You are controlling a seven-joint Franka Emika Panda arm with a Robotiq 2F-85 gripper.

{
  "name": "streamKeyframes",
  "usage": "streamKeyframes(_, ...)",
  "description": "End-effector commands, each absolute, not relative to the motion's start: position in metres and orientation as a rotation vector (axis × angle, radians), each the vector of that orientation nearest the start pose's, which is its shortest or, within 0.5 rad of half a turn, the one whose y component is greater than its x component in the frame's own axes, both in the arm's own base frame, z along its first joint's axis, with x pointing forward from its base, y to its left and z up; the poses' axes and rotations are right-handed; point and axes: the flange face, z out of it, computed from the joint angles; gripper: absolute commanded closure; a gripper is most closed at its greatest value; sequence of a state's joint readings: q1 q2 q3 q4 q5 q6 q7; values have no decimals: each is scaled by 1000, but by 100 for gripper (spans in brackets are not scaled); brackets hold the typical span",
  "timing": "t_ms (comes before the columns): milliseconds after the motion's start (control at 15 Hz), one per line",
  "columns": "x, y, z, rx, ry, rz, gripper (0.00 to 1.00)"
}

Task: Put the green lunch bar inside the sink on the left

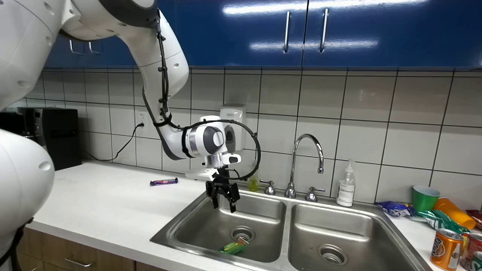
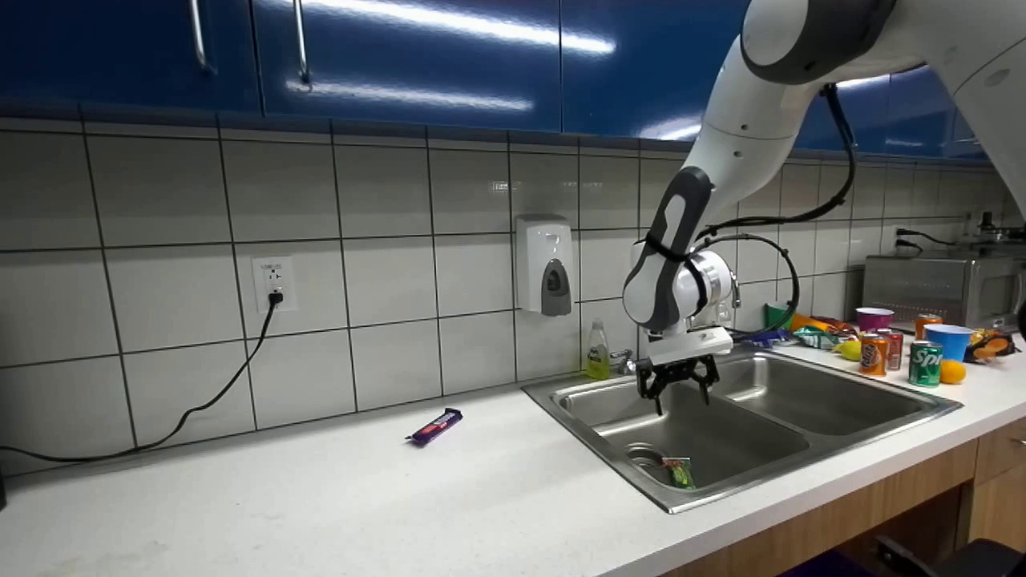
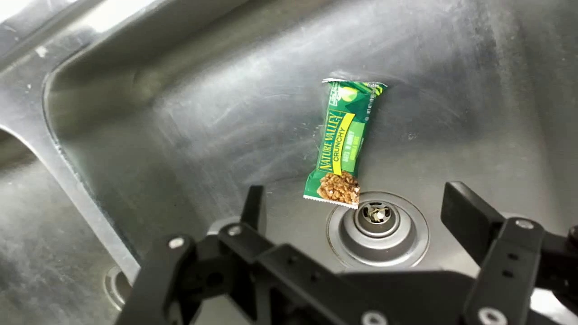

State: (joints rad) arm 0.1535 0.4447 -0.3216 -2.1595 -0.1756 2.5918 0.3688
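My gripper hangs above the left basin of the steel sink, its two fingers spread well apart. The green lunch bar lies flat on the floor of that basin, below me and clear of my fingers. In the wrist view I can read "Nature Valley Crunchy" on it, and the end with the granola picture reaches over the rim of the drain. On the white counter, left of the sink in both exterior views, rests a purple-wrapped bar. A curved faucet stands behind the sink, with a pump bottle to its right in an exterior view. Past the right basin, on the counter, I see an orange can, a green can near it and a green cup. A white dispenser is fixed to the tiled wall.
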Motion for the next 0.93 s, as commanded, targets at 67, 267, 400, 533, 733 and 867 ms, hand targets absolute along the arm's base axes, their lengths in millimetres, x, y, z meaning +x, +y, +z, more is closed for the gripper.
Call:
streamKeyframes(67, 524, -86, 239, -3316, 504, -32, 0)
streamKeyframes(267, 499, -81, 254, -3322, 487, -16, 0)
streamKeyframes(400, 482, -77, 264, -3324, 466, 0, 0)
streamKeyframes(533, 465, -72, 273, -3328, 444, 14, 0)
streamKeyframes(733, 442, -63, 288, -3339, 419, 14, 0)
streamKeyframes(867, 457, -65, 276, -3329, 408, 20, 0)
